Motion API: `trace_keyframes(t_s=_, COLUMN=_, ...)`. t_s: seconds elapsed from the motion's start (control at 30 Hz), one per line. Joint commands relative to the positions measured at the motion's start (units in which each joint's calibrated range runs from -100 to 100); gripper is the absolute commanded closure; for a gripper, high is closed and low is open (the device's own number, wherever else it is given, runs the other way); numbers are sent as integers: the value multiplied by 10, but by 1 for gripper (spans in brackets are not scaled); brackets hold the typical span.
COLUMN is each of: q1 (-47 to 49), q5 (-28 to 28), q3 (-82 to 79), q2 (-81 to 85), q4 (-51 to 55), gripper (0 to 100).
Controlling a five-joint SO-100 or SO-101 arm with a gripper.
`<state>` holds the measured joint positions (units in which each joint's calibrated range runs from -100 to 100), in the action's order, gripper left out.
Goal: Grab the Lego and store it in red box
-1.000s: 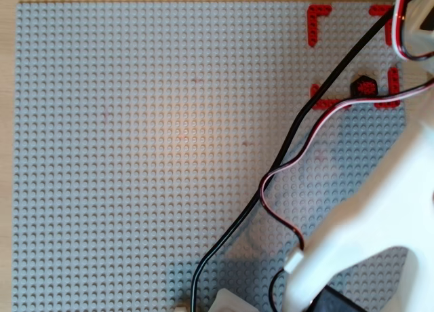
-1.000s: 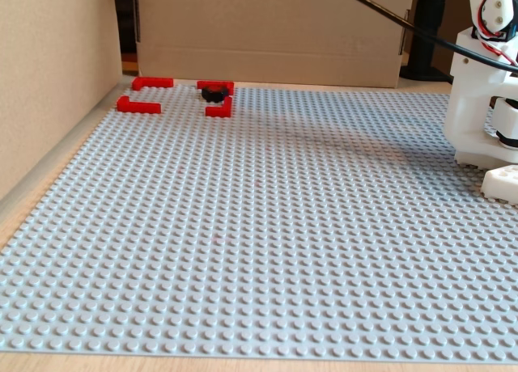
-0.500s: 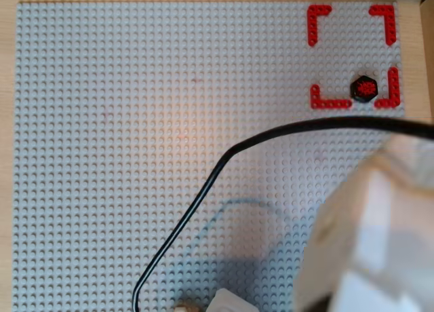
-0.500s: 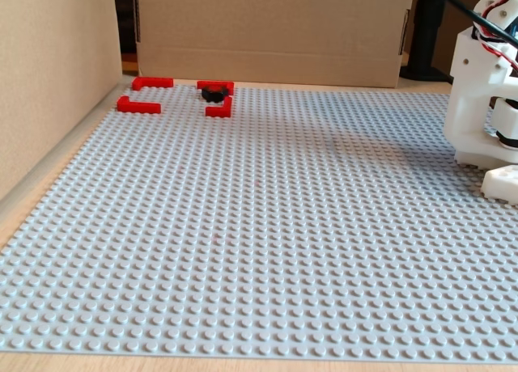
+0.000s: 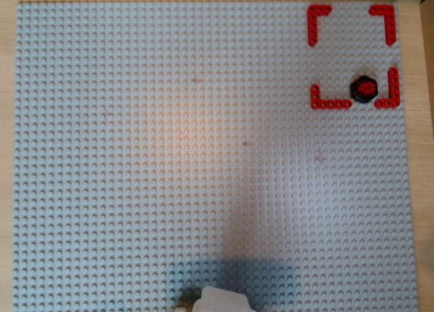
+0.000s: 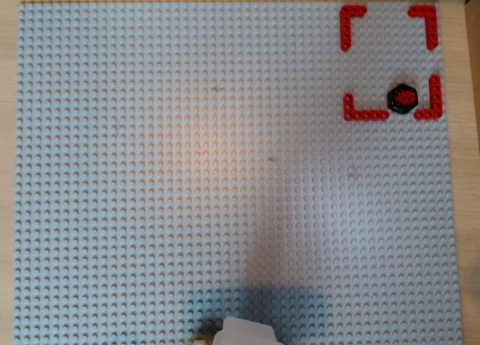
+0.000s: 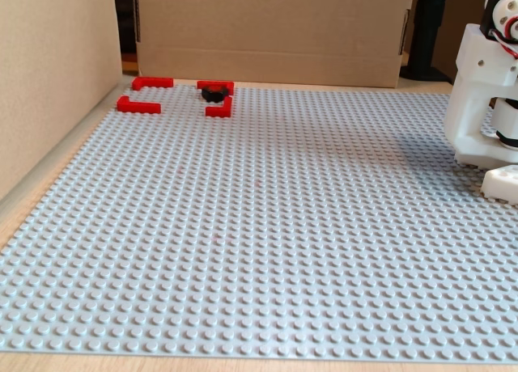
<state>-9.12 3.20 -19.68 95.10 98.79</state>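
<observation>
Inside the red box [image 5: 352,54], near its lower edge, sits the Lego [image 5: 364,89]; gripper unseen.

Soft, uneven light in all views, nothing blown out. In both overhead views, a pale warm glow at the middle of the grey baseplate [image 5: 203,156] [image 6: 225,172], dimmer toward the corners, and a broad soft-edged shadow [image 5: 234,281] [image 6: 259,311] at the bottom edge around the white arm base [image 5: 220,302] [image 6: 244,334]. Mildly soft overall, studs blurring at the far edges. In the fixed view, a faint shadow on the baseplate [image 7: 259,226] beside the arm base [image 7: 486,105]; nearest studs crisp, far row softer. No glare.
</observation>
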Motion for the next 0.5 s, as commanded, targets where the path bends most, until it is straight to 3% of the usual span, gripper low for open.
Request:
trace_keyframes(t_s=0.0, q1=-1, q5=1, q3=-30, q2=46, q4=4, gripper=98)
trace_keyframes(t_s=0.47, q1=2, q5=4, q3=-35, q2=41, q4=2, gripper=98)
